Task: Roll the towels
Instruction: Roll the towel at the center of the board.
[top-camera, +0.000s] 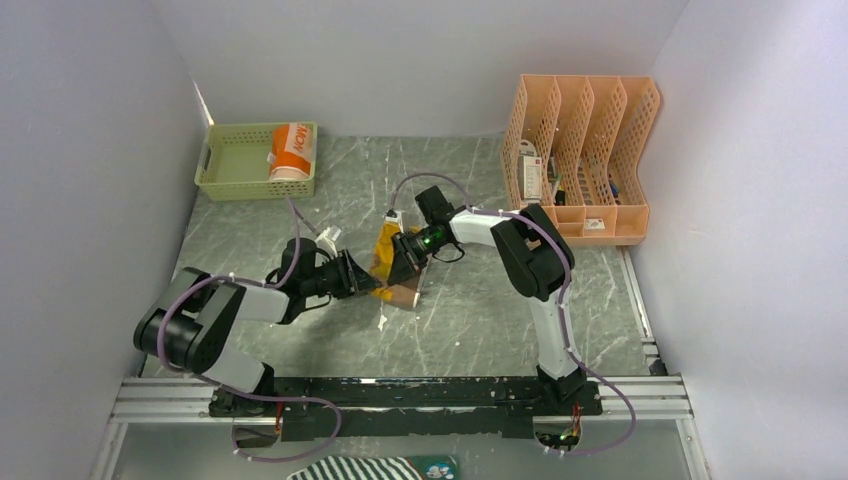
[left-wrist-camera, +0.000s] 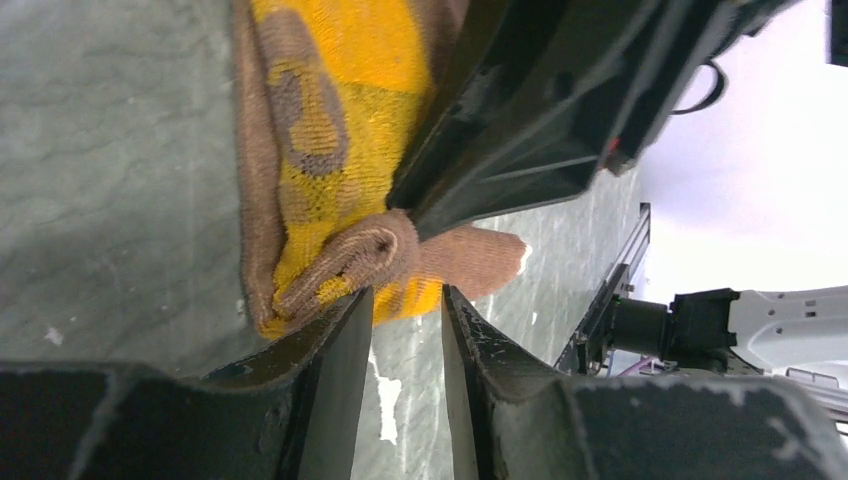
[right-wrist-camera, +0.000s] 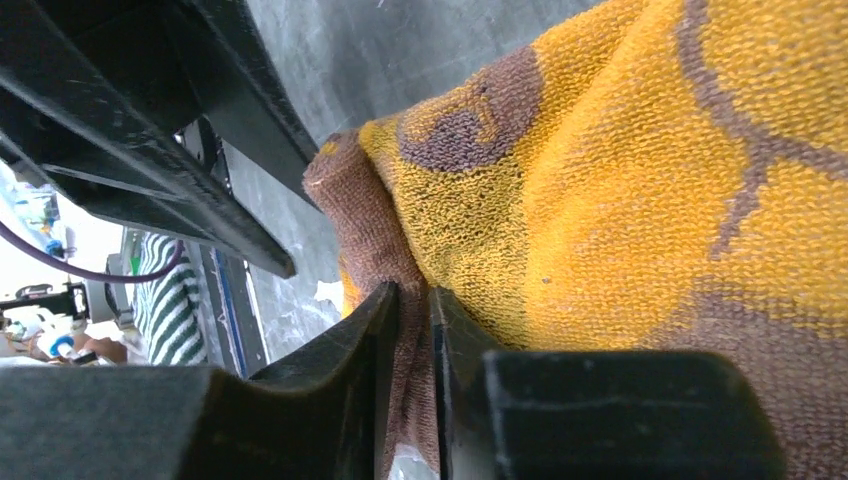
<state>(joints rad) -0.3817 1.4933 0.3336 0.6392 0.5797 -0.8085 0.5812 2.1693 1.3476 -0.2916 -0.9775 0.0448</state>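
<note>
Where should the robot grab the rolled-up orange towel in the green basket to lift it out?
Probably around the middle of the orange towel, coming straight down from above. It lies as a fat roll against the right end of the green basket, whose walls block a sideways approach, so an end effector would likely do best pinching across the roll's rounded sides.

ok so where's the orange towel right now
In the top view the orange towel sits rolled in the green basket at the table's far left, away from both arms, which work on the yellow towel mid-table.

Both claws meet at the yellow towel (top-camera: 386, 262) mid-table; orange towel (top-camera: 291, 152) sits in the green basket (top-camera: 228, 162).
</note>
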